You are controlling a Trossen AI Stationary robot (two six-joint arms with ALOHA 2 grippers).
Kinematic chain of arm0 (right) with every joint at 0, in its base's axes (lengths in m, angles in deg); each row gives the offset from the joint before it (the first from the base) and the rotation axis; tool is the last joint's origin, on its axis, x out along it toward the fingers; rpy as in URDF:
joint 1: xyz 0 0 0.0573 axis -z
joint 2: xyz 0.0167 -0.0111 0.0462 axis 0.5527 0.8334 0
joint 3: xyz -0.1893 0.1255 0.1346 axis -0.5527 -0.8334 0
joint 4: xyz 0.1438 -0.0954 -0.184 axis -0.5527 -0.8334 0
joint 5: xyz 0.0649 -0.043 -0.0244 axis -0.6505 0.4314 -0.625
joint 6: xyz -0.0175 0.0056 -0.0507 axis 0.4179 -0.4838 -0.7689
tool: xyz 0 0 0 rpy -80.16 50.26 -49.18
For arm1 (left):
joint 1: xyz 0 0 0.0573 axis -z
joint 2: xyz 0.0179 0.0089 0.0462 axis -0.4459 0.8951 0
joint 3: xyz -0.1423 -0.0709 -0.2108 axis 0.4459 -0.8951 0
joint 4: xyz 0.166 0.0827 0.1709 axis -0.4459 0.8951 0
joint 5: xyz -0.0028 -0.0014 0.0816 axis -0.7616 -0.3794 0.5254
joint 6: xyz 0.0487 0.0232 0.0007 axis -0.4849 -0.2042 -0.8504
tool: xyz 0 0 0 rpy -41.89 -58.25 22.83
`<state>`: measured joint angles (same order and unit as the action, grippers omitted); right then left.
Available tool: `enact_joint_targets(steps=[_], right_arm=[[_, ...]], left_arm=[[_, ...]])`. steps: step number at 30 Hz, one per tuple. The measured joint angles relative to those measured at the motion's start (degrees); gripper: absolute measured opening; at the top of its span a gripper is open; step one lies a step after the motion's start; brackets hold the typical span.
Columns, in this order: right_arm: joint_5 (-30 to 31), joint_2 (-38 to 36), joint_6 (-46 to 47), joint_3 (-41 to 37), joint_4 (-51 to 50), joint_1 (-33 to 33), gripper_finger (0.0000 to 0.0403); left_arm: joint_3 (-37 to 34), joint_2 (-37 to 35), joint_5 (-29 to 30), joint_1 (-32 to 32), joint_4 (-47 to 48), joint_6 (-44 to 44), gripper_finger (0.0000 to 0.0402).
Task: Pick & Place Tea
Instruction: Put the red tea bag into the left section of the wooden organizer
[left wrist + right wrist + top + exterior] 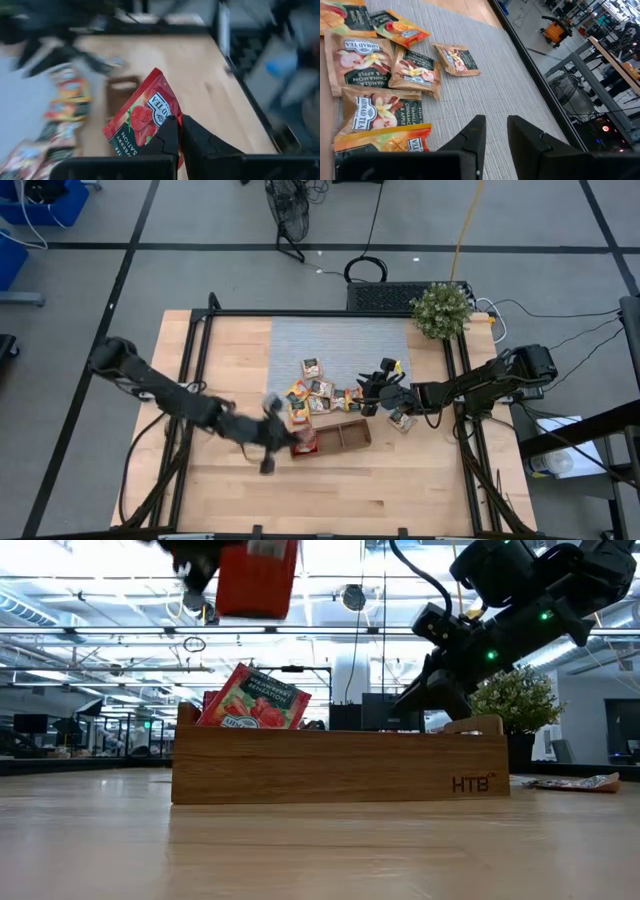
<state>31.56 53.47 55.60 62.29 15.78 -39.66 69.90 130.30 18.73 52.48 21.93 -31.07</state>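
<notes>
A red tea packet (142,117) is pinched between the closed fingers of the left gripper (179,131), held in the air above the left end of the wooden tray (340,765), near the lower centre of the high view. Another red packet (252,700) leans in that tray's left compartment, and more packets (415,70) lie scattered on the grey mat (515,95) at the counter's (400,480) middle. The right gripper (495,132) hovers over them, fingers slightly parted and holding nothing.

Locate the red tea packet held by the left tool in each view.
High view: blurred, not distinguishable at the left tool.
Low view: red packet at top, above the wooden tray.
Left wrist view: centre, pinched by the shut tool.
Right wrist view: not in it.
Shared landmark: the wooden tray.
</notes>
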Motion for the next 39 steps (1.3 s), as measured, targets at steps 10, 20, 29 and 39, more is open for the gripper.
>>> enact_joint_targets(steps=[10, 20, 29, 39], right_arm=[[0.2, 0.0, 0.0, 0.0, 0.2, 0.0, 0.007], [0.2, 0.0, -0.2, 0.0, 0.4, 0.0, 0.007], [0.2, 0.0, -0.2, 0.0, 0.4, 0.0, 0.007], [0.2, 0.0, -0.2, 0.0, 0.4, 0.0, 0.007]], left_arm=[[-21.0, -4.1, -8.8, -11.6, -26.4, 9.2, 0.0007], [-23.1, -3.7, -16.0, -12.5, -28.8, 13.4, 0.0007], [-23.1, -1.7, -14.9, -13.9, -26.5, 13.1, 0.0007], [-23.1, 5.1, -27.0, -16.5, -38.5, 13.8, 0.0007]])
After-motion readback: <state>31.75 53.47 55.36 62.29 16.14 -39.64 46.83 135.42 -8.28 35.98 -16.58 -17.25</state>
